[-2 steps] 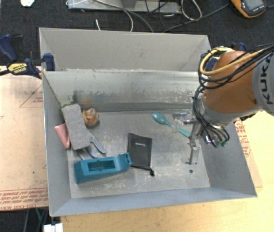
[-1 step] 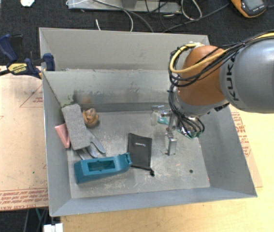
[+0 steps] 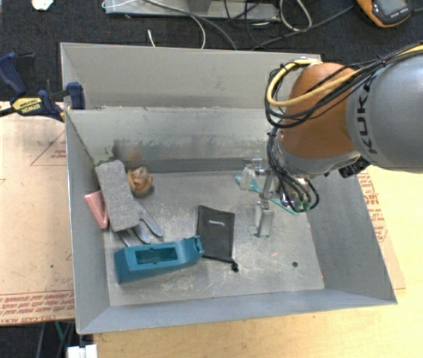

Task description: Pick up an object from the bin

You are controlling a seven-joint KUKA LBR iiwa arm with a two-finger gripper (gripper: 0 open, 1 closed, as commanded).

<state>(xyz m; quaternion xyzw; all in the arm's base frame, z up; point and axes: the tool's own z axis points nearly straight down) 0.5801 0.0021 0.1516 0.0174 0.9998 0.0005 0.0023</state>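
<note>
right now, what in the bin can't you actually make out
Camera view:
- pink thing at the left wall: seems partly behind the grey foam block, kind unclear
- metal pieces: tucked under that block
- tan lump: too small to identify
- bin floor's right rear: covered by the arm

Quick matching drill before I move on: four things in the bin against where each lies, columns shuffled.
Things: 1 teal holder; 2 black flat card; 3 tan lump; 4 pink piece.
Places: A leftmost, at the wall; B centre, left of the gripper; C front left; D back, right of the grey block.
Pairs: 1-C; 2-B; 3-D; 4-A.
</note>
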